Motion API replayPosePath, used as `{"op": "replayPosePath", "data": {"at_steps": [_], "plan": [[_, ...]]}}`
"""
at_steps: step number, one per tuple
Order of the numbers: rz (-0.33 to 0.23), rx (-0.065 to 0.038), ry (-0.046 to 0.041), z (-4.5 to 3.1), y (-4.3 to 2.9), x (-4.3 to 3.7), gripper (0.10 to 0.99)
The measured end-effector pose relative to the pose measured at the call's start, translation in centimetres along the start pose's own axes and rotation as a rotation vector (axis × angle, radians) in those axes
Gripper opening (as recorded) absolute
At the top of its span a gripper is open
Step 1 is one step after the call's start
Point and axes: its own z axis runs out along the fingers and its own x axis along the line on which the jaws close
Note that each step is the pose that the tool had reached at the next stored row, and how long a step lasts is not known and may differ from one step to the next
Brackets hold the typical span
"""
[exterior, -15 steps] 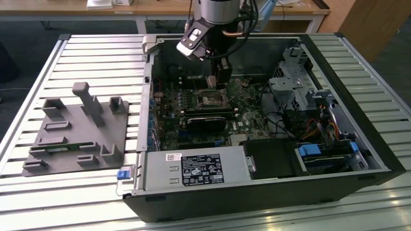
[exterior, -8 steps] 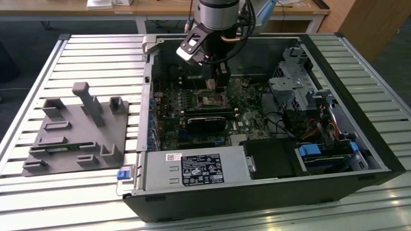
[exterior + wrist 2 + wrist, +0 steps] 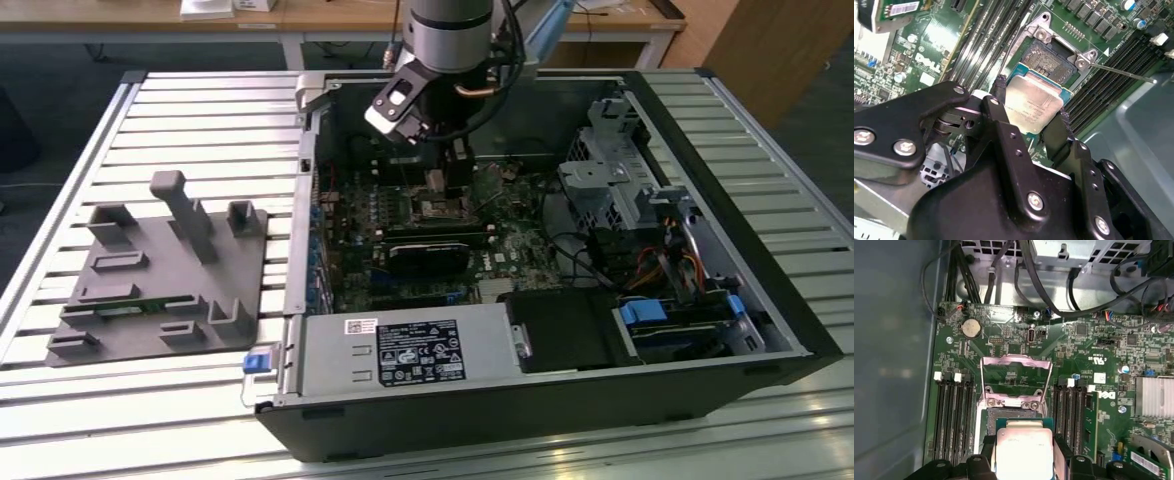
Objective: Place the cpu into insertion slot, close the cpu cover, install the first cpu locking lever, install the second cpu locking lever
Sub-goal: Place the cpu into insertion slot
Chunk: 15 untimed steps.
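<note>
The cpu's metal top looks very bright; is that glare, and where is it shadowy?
In the first wrist view the cpu reflects light, nearly white; in the second wrist view its sheen is softer, while glare washes out part of the green board; in the exterior view the case is dim inside, the table bright.

silver-grey arm (image 3: 447, 30) with black cables (image 3: 505, 70); matte black end effector (image 3: 1031, 106) studded with silver screws (image 3: 1035, 201).

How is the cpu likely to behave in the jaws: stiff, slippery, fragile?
Probably stiff: the cpu looks like a flat metal-topped plate. Possibly slippery, since the gripper's jaws pinch only its thin edges. Likely light, being small and thin.
</note>
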Motion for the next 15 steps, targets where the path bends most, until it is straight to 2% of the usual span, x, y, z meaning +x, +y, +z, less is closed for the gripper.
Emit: {"op": "replayPosePath", "data": {"at_steps": [6, 15], "plan": [[0.017, 0.0, -0.0013, 1.01, -0.2, 0.35, 0.541], [0.027, 0.0, -0.0022, 2.02, -0.45, 0.58, 0.541]]}}
